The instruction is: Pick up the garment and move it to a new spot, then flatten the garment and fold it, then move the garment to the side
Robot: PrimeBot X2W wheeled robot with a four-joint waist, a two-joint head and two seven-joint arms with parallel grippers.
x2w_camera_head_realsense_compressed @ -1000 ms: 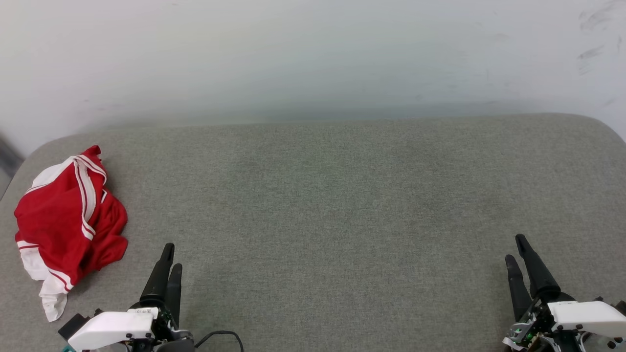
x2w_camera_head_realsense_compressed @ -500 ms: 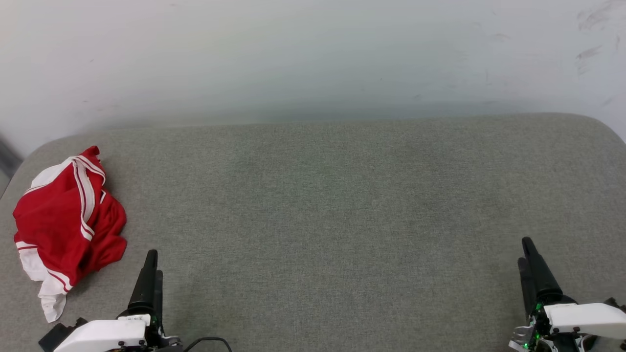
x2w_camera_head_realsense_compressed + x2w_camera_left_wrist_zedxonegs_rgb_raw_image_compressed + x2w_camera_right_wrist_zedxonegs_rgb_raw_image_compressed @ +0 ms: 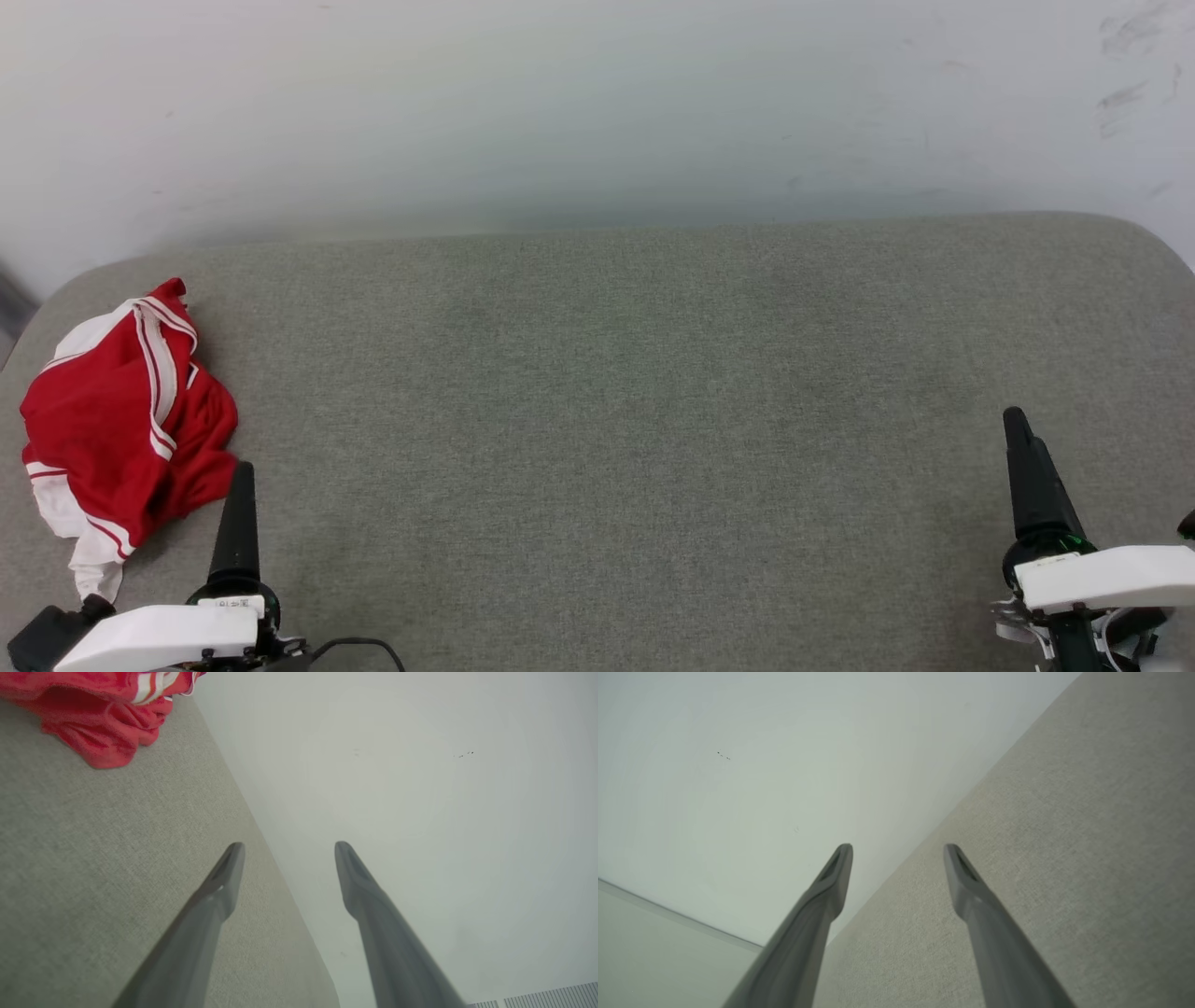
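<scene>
The garment (image 3: 121, 425), red with white sleeves and red-white striped trim, lies crumpled at the far left of the grey cushioned surface (image 3: 616, 392). Its lettering is hidden in the folds. My left gripper (image 3: 241, 471) stands just right of the garment's lower edge, apart from it, turned edge-on in the head view. In the left wrist view the garment (image 3: 107, 714) sits at the top left and my left gripper (image 3: 286, 851) is open and empty. My right gripper (image 3: 1016, 420) is at the lower right, far from the garment. In the right wrist view my right gripper (image 3: 896, 854) is open and empty.
A pale wall (image 3: 597, 103) rises behind the cushioned surface, whose corners are rounded. A dark gap (image 3: 14, 303) shows at the far left edge beyond the surface. A black cable (image 3: 359, 646) trails from the left wrist.
Both grippers have rolled so their fingers now line up edge-on. The left gripper moved left toward the garment. The right one moved slightly right and up. The garment lies as before.
</scene>
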